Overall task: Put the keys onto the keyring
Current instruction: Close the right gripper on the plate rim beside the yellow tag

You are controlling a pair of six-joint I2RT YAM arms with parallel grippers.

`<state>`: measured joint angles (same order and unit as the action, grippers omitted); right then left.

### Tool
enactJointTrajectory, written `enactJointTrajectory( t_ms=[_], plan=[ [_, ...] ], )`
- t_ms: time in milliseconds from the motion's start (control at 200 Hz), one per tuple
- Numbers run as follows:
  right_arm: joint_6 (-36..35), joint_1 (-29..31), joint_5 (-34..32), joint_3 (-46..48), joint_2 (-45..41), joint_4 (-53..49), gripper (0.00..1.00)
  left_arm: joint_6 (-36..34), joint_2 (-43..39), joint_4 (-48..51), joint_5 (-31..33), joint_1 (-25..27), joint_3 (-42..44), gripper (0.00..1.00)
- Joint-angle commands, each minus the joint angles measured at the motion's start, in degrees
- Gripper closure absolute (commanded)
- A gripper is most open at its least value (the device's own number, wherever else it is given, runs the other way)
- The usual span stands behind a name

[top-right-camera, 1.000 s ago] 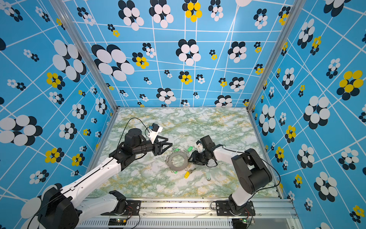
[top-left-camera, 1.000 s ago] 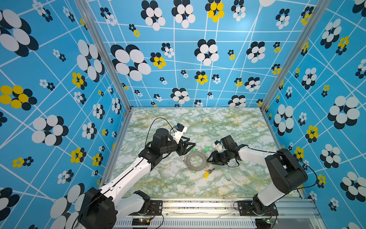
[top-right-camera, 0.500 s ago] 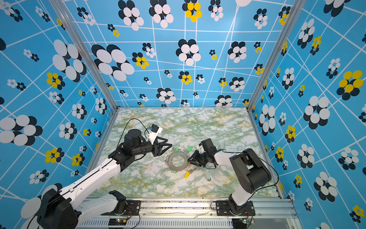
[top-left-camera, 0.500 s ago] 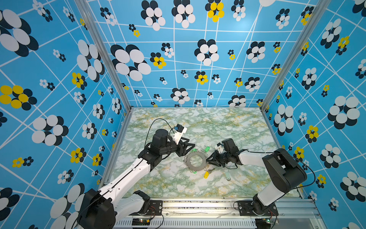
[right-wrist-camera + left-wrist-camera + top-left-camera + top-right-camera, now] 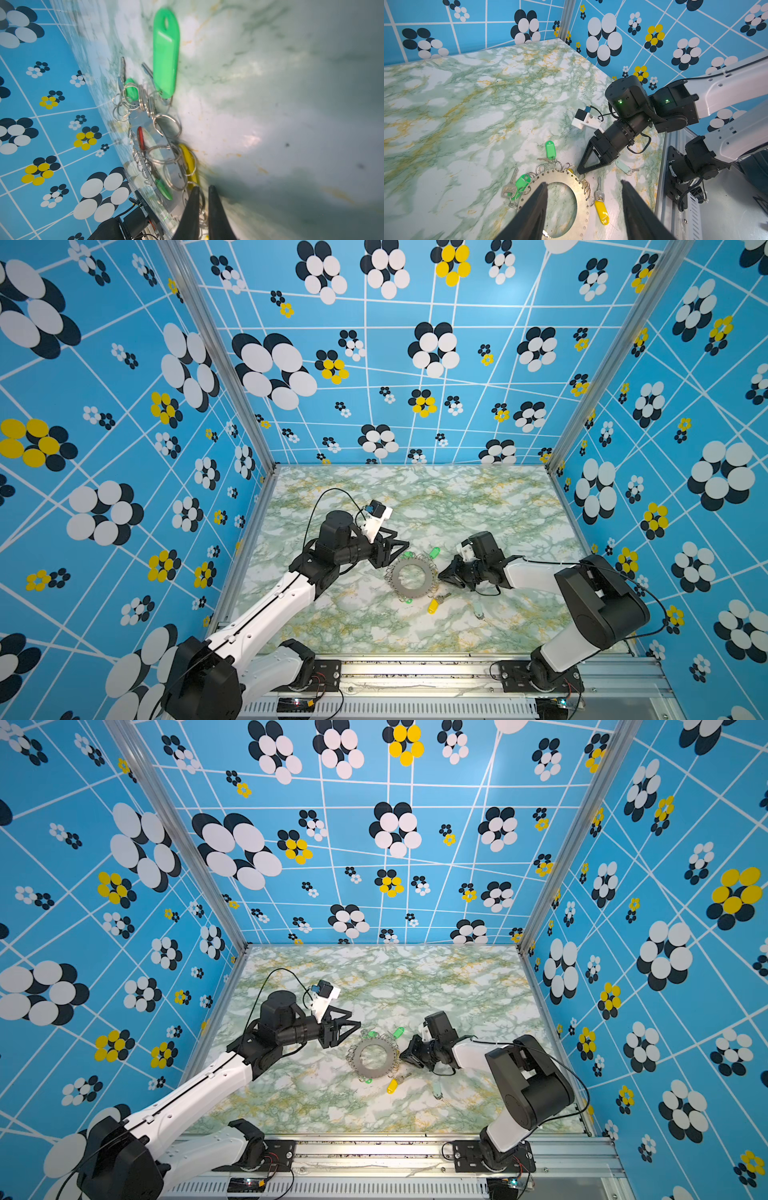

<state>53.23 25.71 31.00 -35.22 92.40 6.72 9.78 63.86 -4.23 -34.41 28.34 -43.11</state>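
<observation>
The keyring (image 5: 412,577) (image 5: 372,1057), a flat grey disc fringed with wire loops, lies mid-table. Green-tagged keys (image 5: 434,551) (image 5: 550,149) hang on its far rim. A yellow-tagged key (image 5: 433,605) (image 5: 601,209) lies at its near right rim. A pale mint key (image 5: 478,610) (image 5: 623,166) lies loose further right. My left gripper (image 5: 397,556) (image 5: 582,185) hovers open over the keyring (image 5: 582,199), holding nothing. My right gripper (image 5: 439,574) (image 5: 203,188) is at the ring's right rim, its jaws nearly together on a wire loop. A red tag (image 5: 140,138) shows across the disc.
Blue flowered walls (image 5: 124,448) close in the marble table on the left, back and right. An aluminium rail (image 5: 415,668) with both arm bases runs along the front edge. The right arm's cable (image 5: 486,593) loops onto the table beside its wrist.
My right gripper has stayed at the keyring's right rim, and its jaws have closed from half open to nearly together. The left arm has barely moved.
</observation>
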Motion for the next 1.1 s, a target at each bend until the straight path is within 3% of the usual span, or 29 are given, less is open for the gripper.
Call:
enactJointTrajectory(
  t_ms=[0,170,300,530,870,1095],
  plan=[
    [0.6,-0.2,-0.2,0.2,-0.9,1.6,0.84,-1.1,-0.7,0.3,0.4,-0.6,0.3,0.41],
    [1.7,-0.2,1.3,0.8,-0.2,2.3,0.74,-1.1,-0.9,0.5,0.2,-0.6,0.2,0.41],
    [1.7,-0.2,1.8,0.9,-0.1,1.4,0.74,-1.1,-0.8,0.4,0.2,-0.6,0.3,0.41],
    [2.4,-0.1,2.2,1.5,0.4,2.7,0.81,-1.1,-0.3,-0.1,0.0,-0.6,0.1,0.41],
    [3.6,0.1,3.0,1.7,1.2,4.8,0.78,-1.1,-0.1,-0.2,-0.1,-0.6,-0.1,0.42],
    [4.0,0.2,2.9,2.0,1.0,5.4,0.89,-0.8,0.0,-0.4,-0.2,-0.6,-0.1,0.41]
  ],
)
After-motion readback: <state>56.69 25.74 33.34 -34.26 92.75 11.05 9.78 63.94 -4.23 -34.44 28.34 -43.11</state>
